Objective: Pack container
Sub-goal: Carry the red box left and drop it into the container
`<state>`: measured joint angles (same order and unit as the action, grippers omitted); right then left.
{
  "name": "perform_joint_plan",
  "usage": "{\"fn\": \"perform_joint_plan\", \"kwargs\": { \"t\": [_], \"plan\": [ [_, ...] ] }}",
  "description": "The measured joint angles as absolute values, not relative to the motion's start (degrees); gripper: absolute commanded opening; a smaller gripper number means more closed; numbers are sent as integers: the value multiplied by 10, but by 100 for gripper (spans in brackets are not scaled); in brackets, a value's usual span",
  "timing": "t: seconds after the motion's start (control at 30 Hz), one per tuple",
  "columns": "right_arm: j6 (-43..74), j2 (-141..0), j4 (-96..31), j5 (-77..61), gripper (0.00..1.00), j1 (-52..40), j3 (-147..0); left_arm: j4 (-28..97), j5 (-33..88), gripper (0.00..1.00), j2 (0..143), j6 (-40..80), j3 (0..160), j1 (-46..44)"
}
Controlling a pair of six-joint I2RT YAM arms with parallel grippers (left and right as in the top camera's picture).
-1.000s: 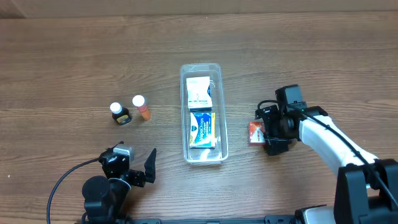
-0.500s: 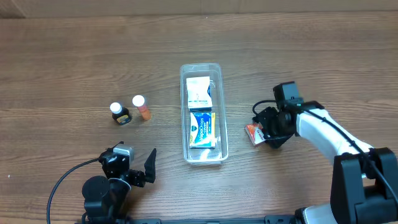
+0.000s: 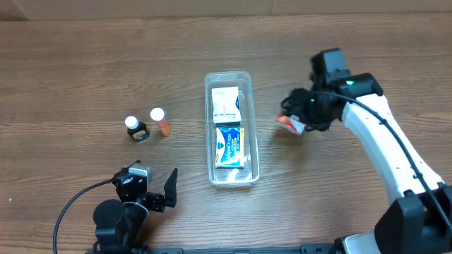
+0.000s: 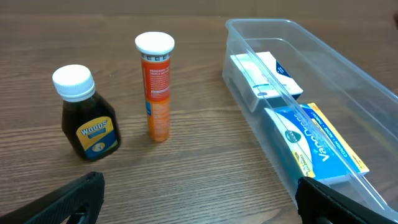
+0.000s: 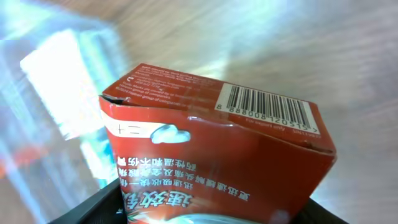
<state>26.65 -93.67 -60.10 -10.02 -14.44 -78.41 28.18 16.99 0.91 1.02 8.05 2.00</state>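
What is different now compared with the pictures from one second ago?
The right end effector, shut on the red box, has lifted it off the table and carried it toward the far side, beside the container. The left end effector, dark bottle, orange tube and the boxes in the container stayed put.

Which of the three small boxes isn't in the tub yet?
The red box, held by the right gripper beside the container; the white box and blue box lie inside.
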Motion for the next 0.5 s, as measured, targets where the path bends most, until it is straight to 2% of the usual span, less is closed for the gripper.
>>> {"fn": "perform_joint_plan", "kwargs": {
  "t": [0.13,0.3,0.5],
  "plan": [
    [191,-935,-558,-100,67,-220,-788,282,170,100,9,10,81,20],
    [117,-935,-500,-85,73,-310,-788,282,170,100,9,10,81,20],
    [69,-941,-440,-57,73,-357,-788,282,170,100,9,10,81,20]
  ]
}}
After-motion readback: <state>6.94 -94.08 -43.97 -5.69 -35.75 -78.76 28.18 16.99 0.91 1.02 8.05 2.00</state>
